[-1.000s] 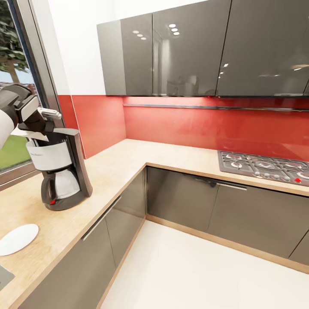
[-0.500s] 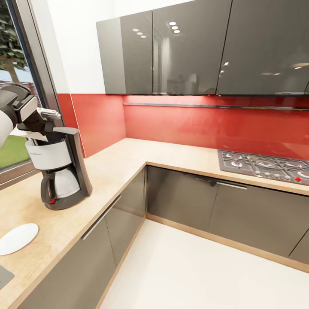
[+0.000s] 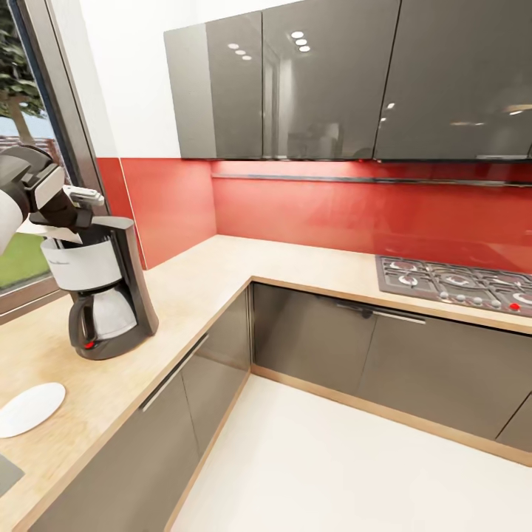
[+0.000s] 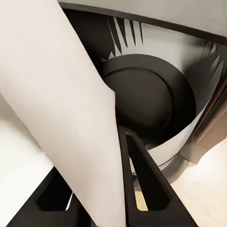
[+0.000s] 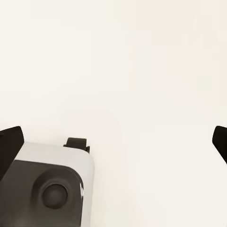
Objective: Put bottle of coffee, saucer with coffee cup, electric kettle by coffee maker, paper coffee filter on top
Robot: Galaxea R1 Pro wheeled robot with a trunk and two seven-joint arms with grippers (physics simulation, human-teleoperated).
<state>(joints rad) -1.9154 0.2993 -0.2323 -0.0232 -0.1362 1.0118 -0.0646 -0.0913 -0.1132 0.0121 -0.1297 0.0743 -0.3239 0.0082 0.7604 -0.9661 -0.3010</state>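
The black and white coffee maker [image 3: 103, 292] stands on the countertop [image 3: 199, 288] at the left, by the window. My left gripper [image 3: 59, 216] hovers right over its top, shut on a white paper coffee filter [image 3: 41, 230]. In the left wrist view the filter [image 4: 71, 118] hangs as a broad white sheet between the black fingers [image 4: 142, 184], with the maker's round black top [image 4: 142, 99] just beneath. A white saucer [image 3: 29, 408] lies on the counter nearer to me. My right gripper [image 5: 113, 142] is open over the pale floor, holding nothing.
The counter turns a corner and runs right to a gas hob [image 3: 458, 284]. Grey wall cabinets [image 3: 332, 81] hang above a red backsplash. Grey base cabinets [image 3: 318, 343] line the cream floor [image 3: 332, 473]. Part of my base [image 5: 47, 189] is seen below the right gripper.
The whole picture has shifted slightly, so the camera moved. My left gripper stays over the coffee maker with the filter in it.
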